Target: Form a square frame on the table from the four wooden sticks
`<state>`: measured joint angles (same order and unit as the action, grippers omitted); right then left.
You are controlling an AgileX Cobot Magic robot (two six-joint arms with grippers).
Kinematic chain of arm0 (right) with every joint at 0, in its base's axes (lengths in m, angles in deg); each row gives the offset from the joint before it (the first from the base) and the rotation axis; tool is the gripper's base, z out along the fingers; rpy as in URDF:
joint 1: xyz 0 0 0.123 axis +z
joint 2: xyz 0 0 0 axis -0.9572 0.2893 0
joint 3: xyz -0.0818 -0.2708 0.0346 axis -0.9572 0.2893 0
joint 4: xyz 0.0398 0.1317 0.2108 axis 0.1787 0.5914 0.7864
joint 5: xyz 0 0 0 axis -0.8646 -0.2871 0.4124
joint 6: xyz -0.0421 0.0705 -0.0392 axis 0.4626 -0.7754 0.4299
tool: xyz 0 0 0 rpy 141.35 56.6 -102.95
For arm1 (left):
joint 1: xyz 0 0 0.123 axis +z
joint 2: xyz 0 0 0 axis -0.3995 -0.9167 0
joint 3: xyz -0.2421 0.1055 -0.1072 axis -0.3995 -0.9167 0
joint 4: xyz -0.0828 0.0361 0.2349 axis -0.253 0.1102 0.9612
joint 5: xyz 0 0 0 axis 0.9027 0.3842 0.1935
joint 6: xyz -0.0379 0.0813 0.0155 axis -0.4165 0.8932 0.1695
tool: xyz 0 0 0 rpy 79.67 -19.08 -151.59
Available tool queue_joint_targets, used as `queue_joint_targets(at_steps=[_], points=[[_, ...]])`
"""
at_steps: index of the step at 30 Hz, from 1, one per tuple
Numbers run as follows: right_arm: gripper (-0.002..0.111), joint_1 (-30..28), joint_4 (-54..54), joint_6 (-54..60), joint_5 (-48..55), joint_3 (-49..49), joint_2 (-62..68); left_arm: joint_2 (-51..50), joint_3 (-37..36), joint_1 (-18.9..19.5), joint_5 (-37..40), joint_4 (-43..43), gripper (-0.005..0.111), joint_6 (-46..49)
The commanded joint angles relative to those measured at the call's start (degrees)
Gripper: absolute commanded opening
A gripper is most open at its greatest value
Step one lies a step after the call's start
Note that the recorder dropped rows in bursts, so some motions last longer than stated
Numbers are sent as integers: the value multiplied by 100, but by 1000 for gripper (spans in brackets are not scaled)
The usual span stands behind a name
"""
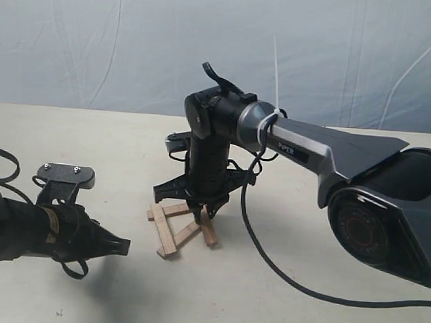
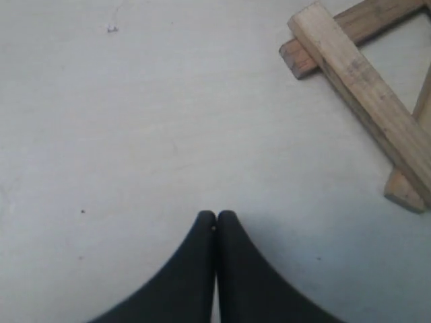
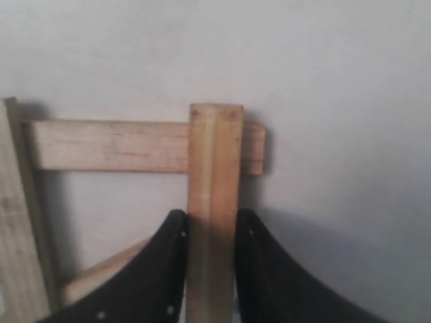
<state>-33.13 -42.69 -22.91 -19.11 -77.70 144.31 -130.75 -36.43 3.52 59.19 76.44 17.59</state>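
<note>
Near the middle of the table [image 1: 72, 136], the right gripper [image 3: 211, 217] pointed straight down over the four wooden sticks [image 1: 162, 232], its 2 fingers clamped on the long sides of 1 of them, the held stick [image 3: 214, 155]. Gripping across the narrow width made sense: it left the stick's length free to be swung or slid into line without the fingers fouling its neighbours.

In the right wrist view the held stick crossed over the end of a cross stick [image 3: 108, 145], roughly square to it, with its tip poking a little past the far edge. Whether it rested on that stick or hung just above it could not be told. A side stick [image 3: 15, 222] met the cross stick's other end, and a 4th stick [image 3: 101, 274] ran slantwise between the side stick and the gripper. So 3 sides looked close to true while the 4th lay askew, and the square frame [image 1: 181, 238] appeared rough, overlapped at its corners and not yet neat.

Off to the left, apart from the sticks, the left gripper [image 2: 216, 215] sat low over the table with its fingertips pressed together on nothing, probably parked there to keep out of the working arm's way. The next need was likely to settle the held stick at its corner, then straighten the slanted one.
</note>
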Motion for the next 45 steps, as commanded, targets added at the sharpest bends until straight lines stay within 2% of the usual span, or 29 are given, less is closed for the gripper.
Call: queue_joint_targets(at_steps=[1,2,4,6,7,8,9,10,12,14,16,20,21,25,30,33,35,36,38,39,41,45], points=[[45,-3,-137,24,83,0,-14,242,-116,55,12,77,0,-8],[58,-3,-137,38,83,0,-57,291,-138,54,12,77,0,-8],[66,-14,-156,106,55,0,-158,404,-165,54,47,77,0,-8],[53,-135,-156,213,35,0,-409,587,-165,54,230,77,0,-8],[37,-293,-156,359,124,0,-602,763,-177,54,348,77,0,2],[26,-389,-156,466,124,12,-691,872,-211,54,341,80,0,2],[3,-630,-156,571,124,157,-892,1130,-283,54,301,93,0,2],[0,-741,-156,603,124,290,-997,1240,-310,54,288,93,0,2],[0,-1165,-30,844,124,1159,-1484,1586,-414,159,265,79,0,-8],[-1,-1971,275,1220,-809,2735,-2403,1903,-662,441,-221,-23,0,-8],[-1,-2724,515,1514,-1802,4119,-3213,1969,-828,569,-606,-23,0,-29],[-1,-4076,599,1713,-4277,6947,-5202,2040,-856,579,-782,-159,0,-44],[-1,-4202,612,1713,-4763,7399,-5564,2090,-856,579,-782,-181,0,-44],[-1,-4228,1145,1678,-6705,8940,-6880,2540,-908,579,-630,-181,0,-192],[-1,-3991,903,1688,-8649,10638,-8124,3578,-1275,579,-595,-307,0,-304],[-1,-4006,1990,1812,-10014,11768,-8750,4317,-1528,579,-595,-429,0,-333],[-1,-4006,3296,1812,-10744,12348,-9197,4909,-1683,579,-586,-574,0,-333],[-1,-4002,4012,1812,-10958,12374,-9514,5225,-1756,579,-570,-679,0,-333],[-1,-4002,5448,1812,-10746,12374,-10156,5874,-1820,579,-420,-855,0,-333],[-1,-4002,5785,1812,-10686,12374,-10443,6200,-1830,579,-272,-894,0,-333],[-1,-4002,5766,1812,-10536,12374,-10828,6735,-1830,579,82,-894,0,-411],[-1,-4002,3774,1747,-10776,12374,-11324,7673,-1830,579,821,-898,0,-453]])
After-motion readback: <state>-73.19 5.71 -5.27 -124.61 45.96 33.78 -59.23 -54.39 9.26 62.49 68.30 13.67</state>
